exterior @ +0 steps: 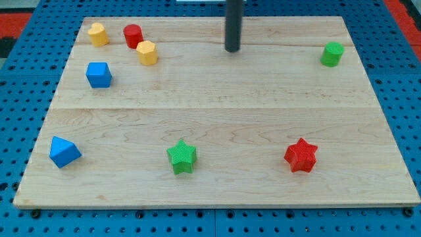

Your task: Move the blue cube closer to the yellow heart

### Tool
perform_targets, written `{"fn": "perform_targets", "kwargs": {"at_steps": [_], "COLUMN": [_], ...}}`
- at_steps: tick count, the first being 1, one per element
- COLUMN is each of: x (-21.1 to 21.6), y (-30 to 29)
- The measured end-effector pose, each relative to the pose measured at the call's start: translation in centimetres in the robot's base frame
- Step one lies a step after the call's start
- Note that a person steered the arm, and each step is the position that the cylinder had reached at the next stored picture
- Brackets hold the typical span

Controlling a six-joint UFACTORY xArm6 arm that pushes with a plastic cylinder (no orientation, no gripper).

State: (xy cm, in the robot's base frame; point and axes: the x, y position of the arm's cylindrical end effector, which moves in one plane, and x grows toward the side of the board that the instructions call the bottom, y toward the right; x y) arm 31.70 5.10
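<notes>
Rod moves, far from its block

My tip [232,50], which has no jaws, is far-centre on the bench [217,112]; blue cube [99,75] sits untouched near the yellow heart [98,33], far left.

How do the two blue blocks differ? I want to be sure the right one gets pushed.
The blue cube sits at the view's upper left, just below the yellow and red blocks; the other blue block lies near the view's bottom-left corner, alone. The blue cube shows square faces and rests flat; the other blue block looks angular and wedge-like, with one corner pointing toward the view's right. Both share the same blue, and my tip touches neither.
</notes>
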Motion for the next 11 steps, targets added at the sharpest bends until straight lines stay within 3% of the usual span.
{"fn": "perform_targets", "kwargs": {"at_steps": [1,2,3,4,5,6,7,8,11], "x": [1.5,-0.8,-2.8,1.8,6.8,10.8,8.5,4.3,0.6], "y": [-6.5,-13.9,-16.7,-13.0,-13.2,-22.2,-27.1,-26.9,-23.7]}}
